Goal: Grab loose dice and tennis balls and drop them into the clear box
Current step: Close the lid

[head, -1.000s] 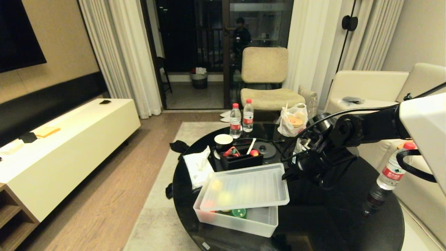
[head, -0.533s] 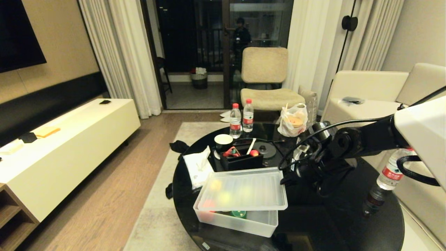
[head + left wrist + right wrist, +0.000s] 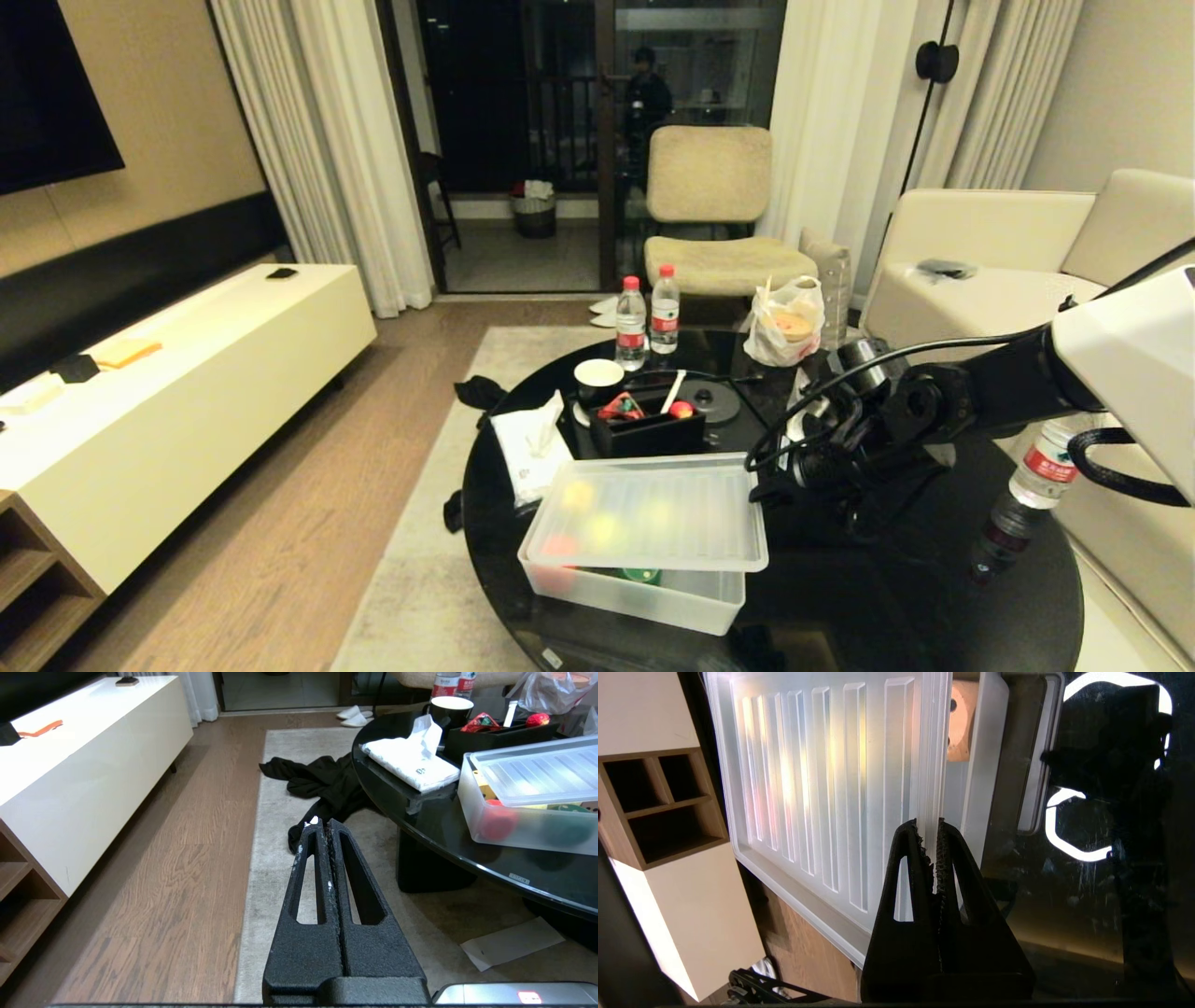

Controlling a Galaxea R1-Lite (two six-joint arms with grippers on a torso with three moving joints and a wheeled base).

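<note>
Fingers of the right gripper pinch the lid edge over the clear box, which holds dice and tennis balls. Behind the box sits a black tray. Left gripper, closed and empty, hangs beside the table.

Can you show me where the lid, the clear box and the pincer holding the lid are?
lid (image 3: 653, 513), head view, middle of its ribbed top.
clear box (image 3: 686, 597), head view, front wall.
right pincer (image 3: 933, 833), right wrist view, between the tips, shut on the lid's rim.
</note>
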